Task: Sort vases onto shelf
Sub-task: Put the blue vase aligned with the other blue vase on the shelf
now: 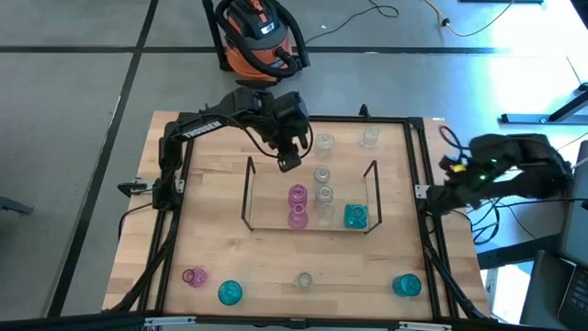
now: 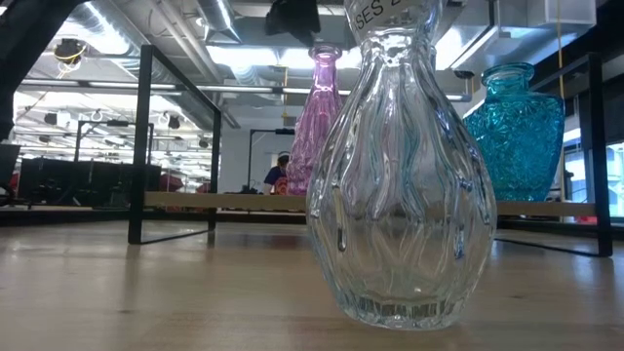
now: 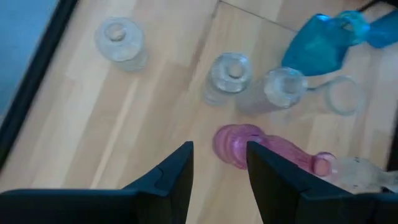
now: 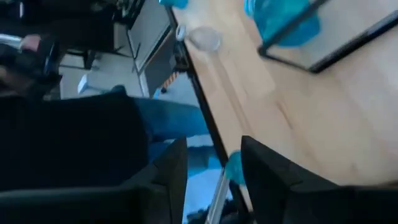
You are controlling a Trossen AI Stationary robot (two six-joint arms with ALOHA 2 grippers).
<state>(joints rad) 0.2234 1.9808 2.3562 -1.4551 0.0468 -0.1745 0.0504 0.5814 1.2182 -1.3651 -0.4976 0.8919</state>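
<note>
The shelf (image 1: 248,193), a thin dark wire rack, stands mid-table. On its base stand two pink vases (image 1: 298,195), three clear vases (image 1: 323,195) and a teal vase (image 1: 356,217). Two clear vases (image 1: 324,142) stand on the table behind it. Near the front edge stand a pink vase (image 1: 193,277), two teal ones (image 1: 229,292) and a clear one (image 1: 304,280). My left gripper (image 1: 288,161) hangs open above the shelf's far left part; a pink vase (image 3: 233,144) shows below its fingers. My right gripper (image 4: 214,146) is open and holds nothing, drawn back past the table's right edge.
A larger black frame (image 1: 170,184) edges the table. An orange and black vacuum cleaner (image 1: 260,37) stands on the floor beyond the far edge. Bare wood lies left of the shelf and between the shelf and the front row of vases.
</note>
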